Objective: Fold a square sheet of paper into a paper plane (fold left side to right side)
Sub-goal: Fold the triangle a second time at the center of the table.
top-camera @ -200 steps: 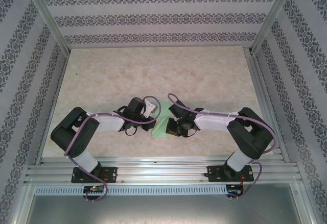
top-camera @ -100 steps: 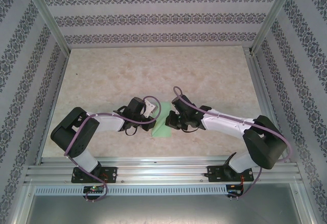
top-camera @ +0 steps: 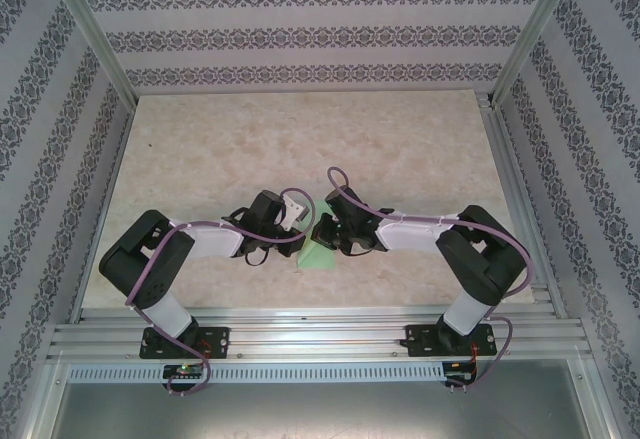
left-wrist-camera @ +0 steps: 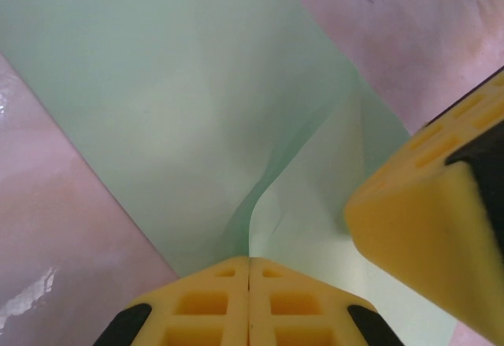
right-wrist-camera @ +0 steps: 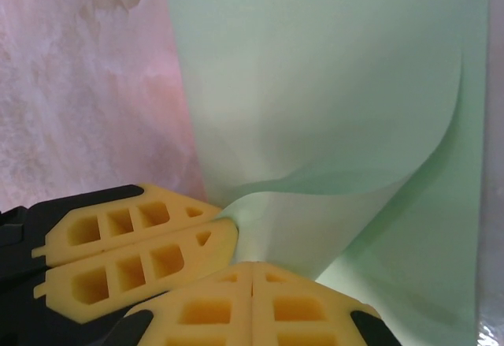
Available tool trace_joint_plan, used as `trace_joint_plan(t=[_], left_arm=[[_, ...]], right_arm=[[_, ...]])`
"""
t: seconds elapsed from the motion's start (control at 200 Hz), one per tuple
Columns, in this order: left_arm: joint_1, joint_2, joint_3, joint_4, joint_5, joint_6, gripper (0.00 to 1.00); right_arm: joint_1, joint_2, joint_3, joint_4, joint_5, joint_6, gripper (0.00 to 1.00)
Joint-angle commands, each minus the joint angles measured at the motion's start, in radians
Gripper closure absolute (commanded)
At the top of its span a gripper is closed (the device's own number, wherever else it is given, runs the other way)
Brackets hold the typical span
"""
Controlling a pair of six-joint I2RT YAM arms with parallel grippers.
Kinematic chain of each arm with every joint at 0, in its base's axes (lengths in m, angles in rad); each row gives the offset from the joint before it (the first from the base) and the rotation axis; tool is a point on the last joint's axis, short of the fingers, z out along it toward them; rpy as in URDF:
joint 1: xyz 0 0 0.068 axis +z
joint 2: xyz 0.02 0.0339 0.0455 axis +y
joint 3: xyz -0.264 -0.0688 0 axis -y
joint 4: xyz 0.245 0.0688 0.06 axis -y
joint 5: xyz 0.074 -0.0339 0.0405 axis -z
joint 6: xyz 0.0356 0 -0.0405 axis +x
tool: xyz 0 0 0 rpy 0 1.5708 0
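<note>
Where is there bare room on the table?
The far half of the table, between the back wall and the arms, is bare. It is crowded near the middle, where the left hand and right hand pinch the paper.

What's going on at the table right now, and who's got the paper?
The left gripper is shut on the square sheet of paper, near the middle of the table. The right gripper is shut on the same sheet close beside it. Between them the paper is lifted and curling over itself, partway through a fold. No flat crease is pressed down yet, and there is no plane shape.
</note>
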Motion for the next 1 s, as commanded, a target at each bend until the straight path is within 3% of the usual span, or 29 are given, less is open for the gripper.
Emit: trace_joint_plan(t=[0.0,0.994], left_arm=[[0.006,0.026,-0.003,0.010,0.001,0.023,0.94],[0.005,0.046,0.011,0.014,0.010,0.022,0.95]], right_arm=[[0.004,0.021,0.031,0.056,-0.015,0.023,0.94],[0.011,0.053,0.005,-0.042,0.010,-0.003,0.93]])
